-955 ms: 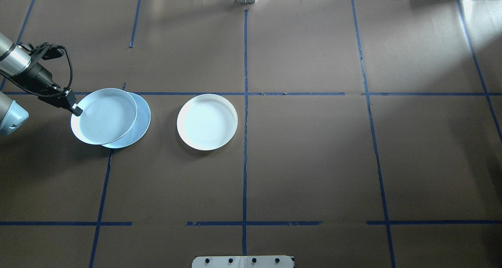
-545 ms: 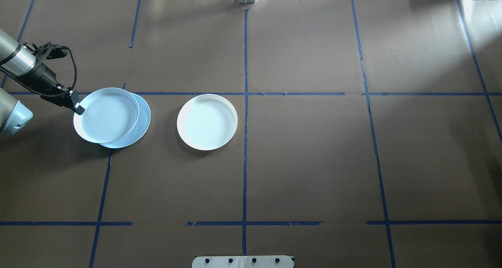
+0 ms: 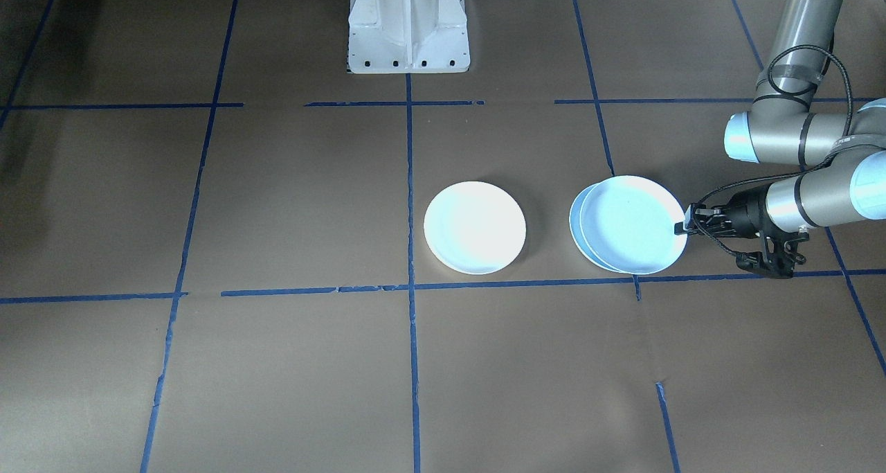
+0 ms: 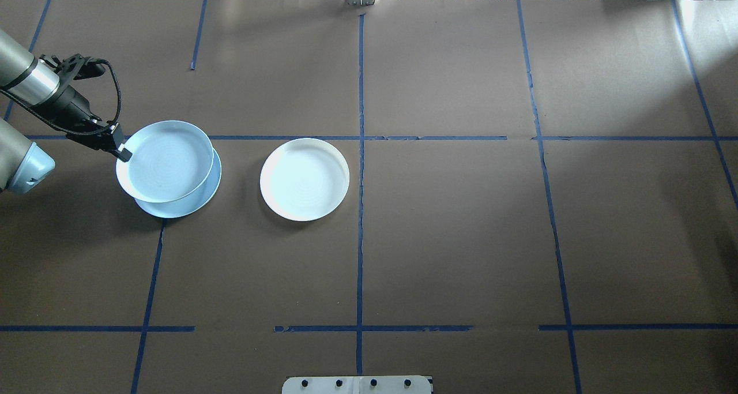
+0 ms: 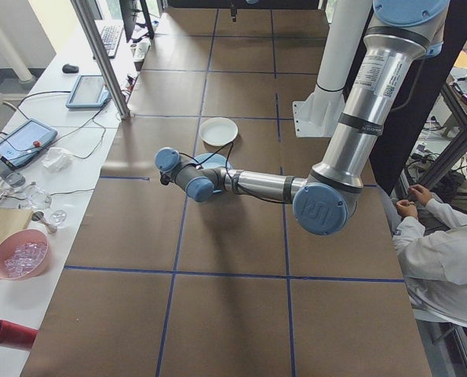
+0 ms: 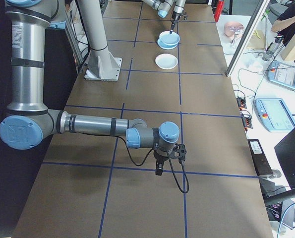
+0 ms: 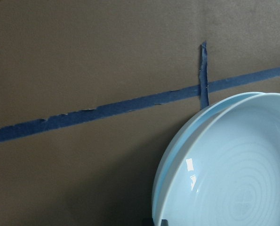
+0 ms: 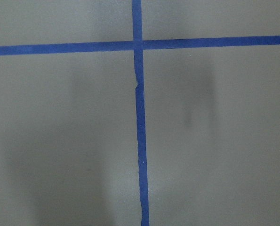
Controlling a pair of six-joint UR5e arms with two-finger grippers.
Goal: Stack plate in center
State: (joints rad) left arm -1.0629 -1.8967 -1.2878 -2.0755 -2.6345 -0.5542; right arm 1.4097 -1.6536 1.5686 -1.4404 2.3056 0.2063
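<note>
The center plate, white with a cream rim, lies flat just left of the middle tape line; it also shows as the center plate. At the table's left my left gripper is shut on the left rim of a pale blue plate, held slightly above a second blue plate that lies on the table. The held plate fills the lower right of the left wrist view. My right gripper hangs low over a tape crossing, far from the plates; I cannot tell whether it is open or shut.
Blue tape lines grid the brown table. The robot base stands at the near middle edge. A person sits beside the table, and a side bench carries tablets and a pink bowl.
My left gripper has carried the held plate right and toward the table's far side, so it covers more of the lower blue plate. The center plate has not moved.
</note>
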